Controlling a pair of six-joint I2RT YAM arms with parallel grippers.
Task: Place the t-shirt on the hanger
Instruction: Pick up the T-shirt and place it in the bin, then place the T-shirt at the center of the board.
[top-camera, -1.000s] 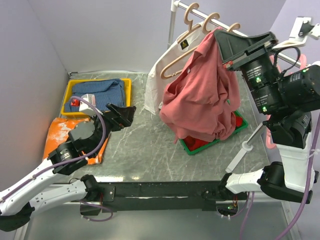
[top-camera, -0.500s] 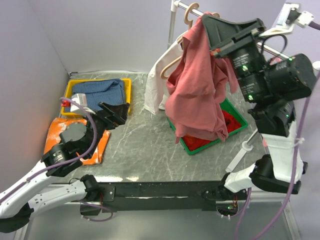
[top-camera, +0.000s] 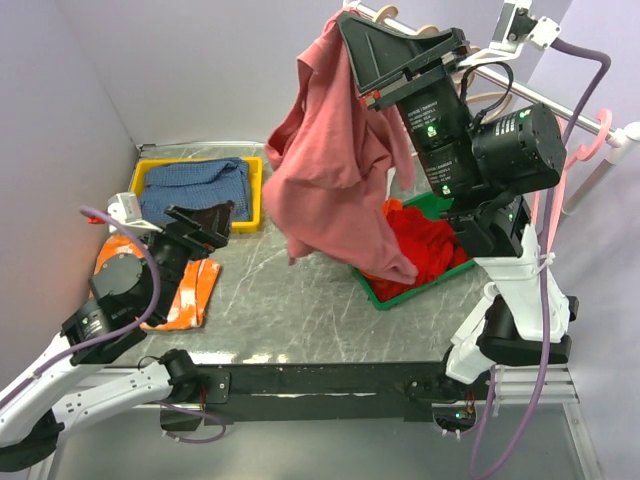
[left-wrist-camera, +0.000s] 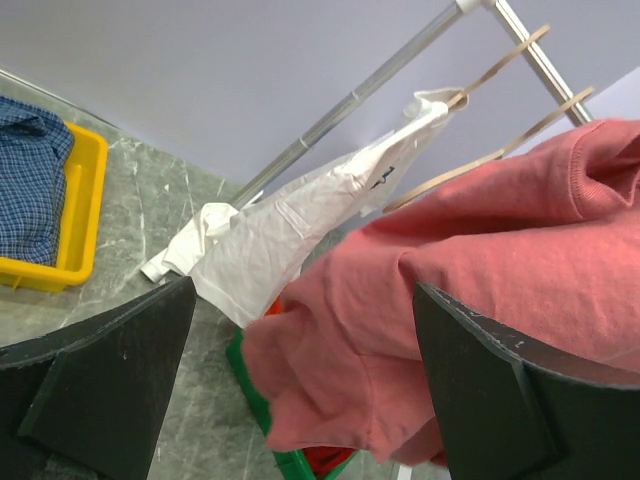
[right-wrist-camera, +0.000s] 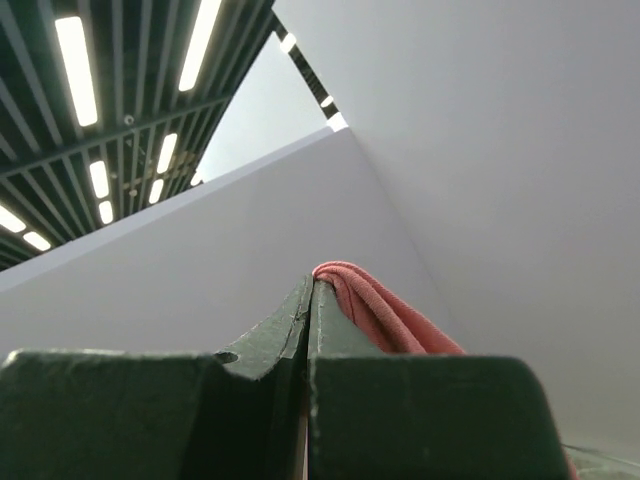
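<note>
My right gripper (top-camera: 345, 25) is raised high at the back, jaws shut on a fold of the dusty-rose t-shirt (top-camera: 325, 170). The shirt hangs bunched from it, with its lower edge just above the green tray. In the right wrist view the jaws (right-wrist-camera: 312, 288) pinch the shirt's ribbed edge (right-wrist-camera: 385, 315). My left gripper (top-camera: 205, 220) is open and empty, raised to mid-height at the left and pointing towards the shirt (left-wrist-camera: 470, 290). It is also open in the left wrist view (left-wrist-camera: 302, 300). Beige wooden hangers (top-camera: 430, 30) hang on the rail behind my right gripper, and a bare one (left-wrist-camera: 480, 160) shows beside the shirt.
A white t-shirt (left-wrist-camera: 290, 240) hangs on another wooden hanger (left-wrist-camera: 500, 65). A green tray (top-camera: 400, 292) holds red garments. A yellow bin (top-camera: 255, 190) holds a blue plaid garment. An orange garment (top-camera: 190, 295) lies under my left arm. A pink plastic hanger (top-camera: 585, 150) hangs at the rail's (top-camera: 520, 85) right end.
My right gripper has swung up and to the left with the t-shirt, lifting it off the green tray. My left arm has drawn back towards the left.
</note>
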